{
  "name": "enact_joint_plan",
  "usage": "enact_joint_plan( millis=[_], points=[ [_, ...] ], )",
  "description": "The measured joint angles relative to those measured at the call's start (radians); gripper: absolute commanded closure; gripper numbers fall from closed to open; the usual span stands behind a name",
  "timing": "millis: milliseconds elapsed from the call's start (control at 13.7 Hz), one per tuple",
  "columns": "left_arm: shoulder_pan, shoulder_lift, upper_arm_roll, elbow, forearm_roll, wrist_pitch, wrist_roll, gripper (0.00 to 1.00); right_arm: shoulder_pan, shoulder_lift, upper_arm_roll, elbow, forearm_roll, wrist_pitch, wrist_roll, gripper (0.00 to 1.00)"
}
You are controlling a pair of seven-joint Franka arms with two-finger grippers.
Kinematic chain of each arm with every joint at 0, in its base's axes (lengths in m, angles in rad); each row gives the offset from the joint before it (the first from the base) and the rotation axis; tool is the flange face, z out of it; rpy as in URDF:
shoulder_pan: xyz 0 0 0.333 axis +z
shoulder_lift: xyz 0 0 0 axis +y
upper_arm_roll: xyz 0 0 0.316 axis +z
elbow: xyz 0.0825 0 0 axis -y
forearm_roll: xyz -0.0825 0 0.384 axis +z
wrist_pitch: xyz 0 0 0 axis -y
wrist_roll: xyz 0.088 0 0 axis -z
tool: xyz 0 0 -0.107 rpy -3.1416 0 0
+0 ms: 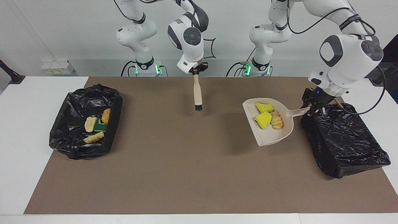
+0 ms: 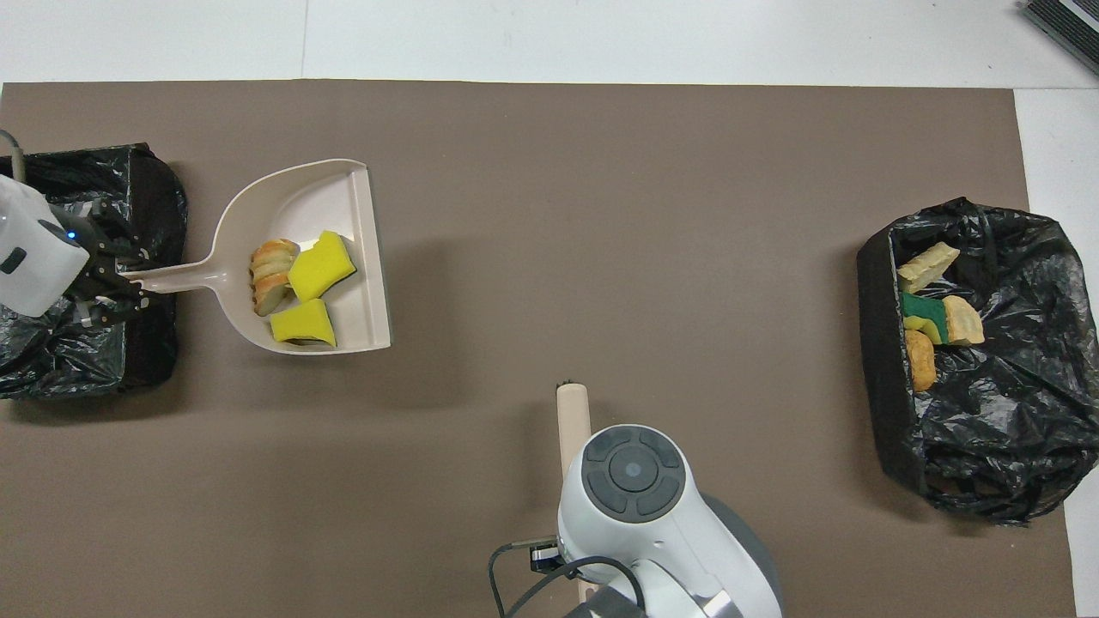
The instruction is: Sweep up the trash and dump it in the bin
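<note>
Three pieces of trash (image 1: 267, 117), two bright yellow sponge chunks and one tan-orange bread-like lump, lie in the beige plastic dustpan (image 1: 272, 137), spread across its middle, the bread-like lump nearest the handle. The left gripper (image 1: 312, 109) is clamped on the end of the dustpan's handle and holds the pan in the air beside the black-bagged bin (image 1: 345, 140) at the left arm's end of the brown mat (image 1: 186, 174); the pan hangs over the mat next to that bin's edge, roughly level, not yet tipped. The left arm reaches out wide from its base, elbow high, wrist bent down over the bin's edge nearer the mat's middle. A dump into this bin looks like the step in hand.

The right gripper (image 1: 196, 71) is clenched on the handle of a pale wooden brush (image 1: 197, 93) with dark bristles, which points out roughly level over the mat from the edge nearest the robots. That arm is moving. Another black-bagged bin (image 1: 87, 124) at the right arm's end already holds several pieces.
</note>
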Motion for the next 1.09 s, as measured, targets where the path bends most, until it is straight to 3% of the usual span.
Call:
enact_joint_plan(
  millis=[729,948,1094],
  points=[
    [0.34,0.033,0.005,0.079,0.025,-0.052,0.281,1.0,0.039,0.107,0.0,-0.029,0.003,0.161,0.008,1.0],
    [0.384,0.041,0.006,0.107,0.116,-0.06,0.308,1.0,0.057,0.117,0.0,-0.045,0.003,0.171,0.008,1.0],
    [0.391,0.078,0.005,0.177,0.196,-0.072,0.308,1.0,0.061,0.12,0.0,-0.052,0.003,0.189,0.01,1.0]
  ],
)
